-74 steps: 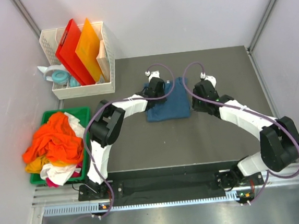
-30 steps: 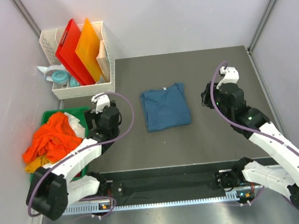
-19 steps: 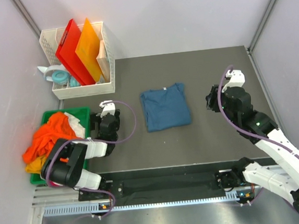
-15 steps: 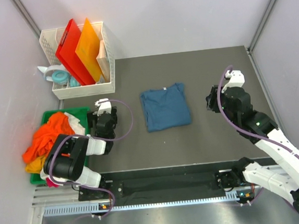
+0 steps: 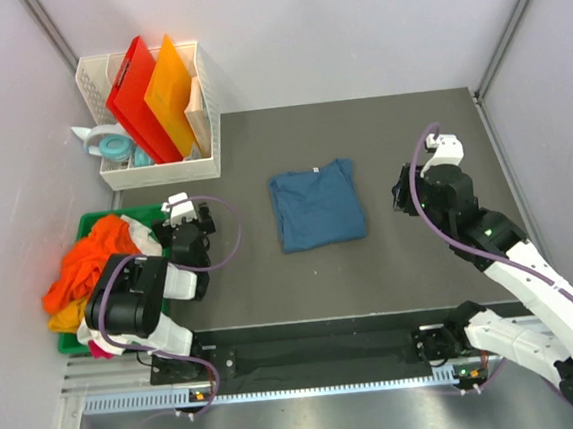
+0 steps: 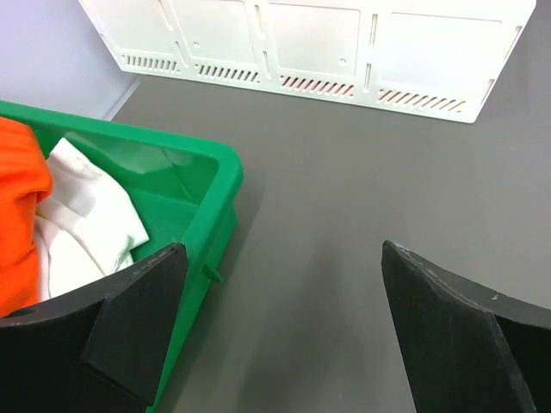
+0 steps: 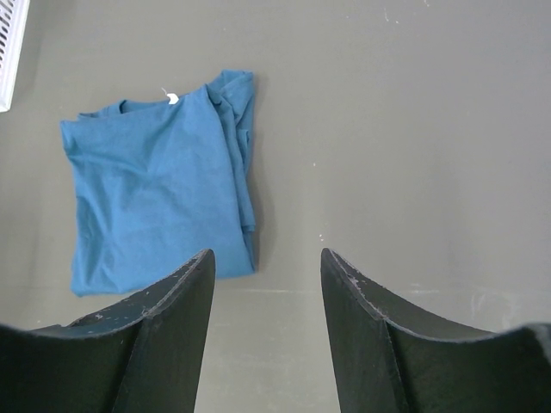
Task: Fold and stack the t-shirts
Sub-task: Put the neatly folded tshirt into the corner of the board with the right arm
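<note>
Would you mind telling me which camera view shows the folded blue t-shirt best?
The right wrist view: the blue t-shirt fills much of the frame, its folds and neck label clear. The top external view shows the t-shirt whole but small. The left wrist view misses it.

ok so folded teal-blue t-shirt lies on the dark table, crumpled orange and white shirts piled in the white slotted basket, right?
Wrong container: the crumpled orange and white shirts are piled in the green plastic bin, as the top view shows. The folded teal-blue t-shirt does lie on the dark table.
</note>
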`<move>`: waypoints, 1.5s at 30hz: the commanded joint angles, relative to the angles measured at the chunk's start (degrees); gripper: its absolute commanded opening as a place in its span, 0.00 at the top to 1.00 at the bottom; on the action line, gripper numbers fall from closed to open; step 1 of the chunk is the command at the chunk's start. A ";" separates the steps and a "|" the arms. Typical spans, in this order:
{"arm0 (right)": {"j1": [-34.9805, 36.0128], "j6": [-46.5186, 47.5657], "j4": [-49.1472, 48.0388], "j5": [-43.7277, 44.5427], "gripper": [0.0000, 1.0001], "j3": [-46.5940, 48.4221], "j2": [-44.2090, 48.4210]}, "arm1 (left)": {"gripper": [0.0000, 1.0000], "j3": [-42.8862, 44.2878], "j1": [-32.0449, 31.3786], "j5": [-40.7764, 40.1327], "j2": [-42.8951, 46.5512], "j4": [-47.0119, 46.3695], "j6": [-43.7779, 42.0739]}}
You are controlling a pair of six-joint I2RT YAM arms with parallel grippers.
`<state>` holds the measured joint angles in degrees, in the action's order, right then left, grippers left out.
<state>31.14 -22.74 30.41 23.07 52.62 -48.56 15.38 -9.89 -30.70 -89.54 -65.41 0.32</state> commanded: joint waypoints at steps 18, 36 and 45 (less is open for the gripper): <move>0.68 -2.66 -2.11 1.54 0.47 0.64 0.92 | 0.01 -2.73 2.33 15.40 -1.61 -9.85 -1.11; 0.68 -3.10 -6.94 2.15 0.46 -1.82 -1.97 | 0.01 0.44 4.27 15.32 -2.05 -4.55 1.09; 1.03 -7.22 -8.62 9.88 0.48 -1.30 -9.44 | 0.01 0.44 4.27 15.32 -1.96 -4.55 1.09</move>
<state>31.14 -26.24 24.34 27.66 50.65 -55.09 14.66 -5.98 -15.90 -91.53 -68.71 0.49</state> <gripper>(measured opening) 0.526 0.987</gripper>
